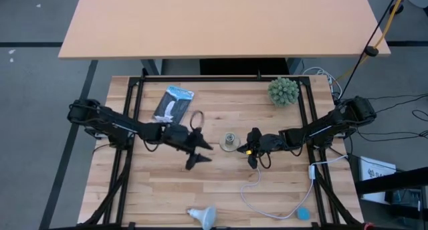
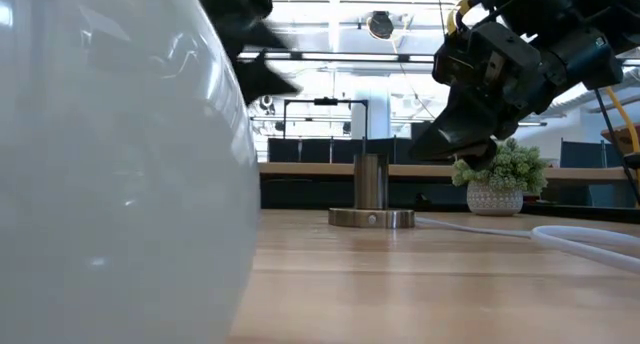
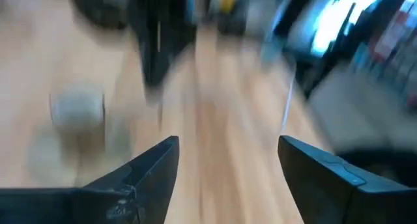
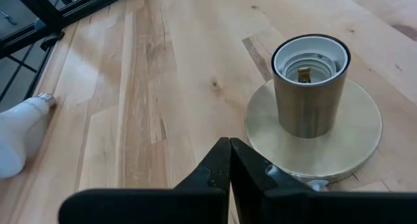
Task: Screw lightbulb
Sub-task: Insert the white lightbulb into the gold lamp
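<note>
High view first, reading from the left: my left claw (image 1: 198,153) hangs just left of centre over the wooden worktop (image 1: 167,183), its two fingers spread wide with nothing between them. My left wrist view is smeared, yet it shows the same thing: both dark fingers (image 3: 153,172) well apart and only bare wood in the gap. Above that claw, toward the upper left of the worktop, lies a blue-and-white packet (image 1: 172,103).

Down at the bottom edge, a little left of centre, the lightbulb (image 1: 202,216) lies on its side, well apart from both claws. In the low view it fills the whole left half of the frame (image 2: 110,164); in the right wrist view it lies at the far left, its grey screw base (image 4: 44,99) toward the top.

At centre stands the brass socket (image 1: 230,142) on its round disc, its mouth open and unfilled (image 4: 310,84). Just right of it sits my right claw (image 1: 252,148), fingers pressed together and gripping nothing. A white cord (image 1: 267,203) runs along the lower right, and a spiky green plant (image 1: 283,91) sits at the upper right.
</note>
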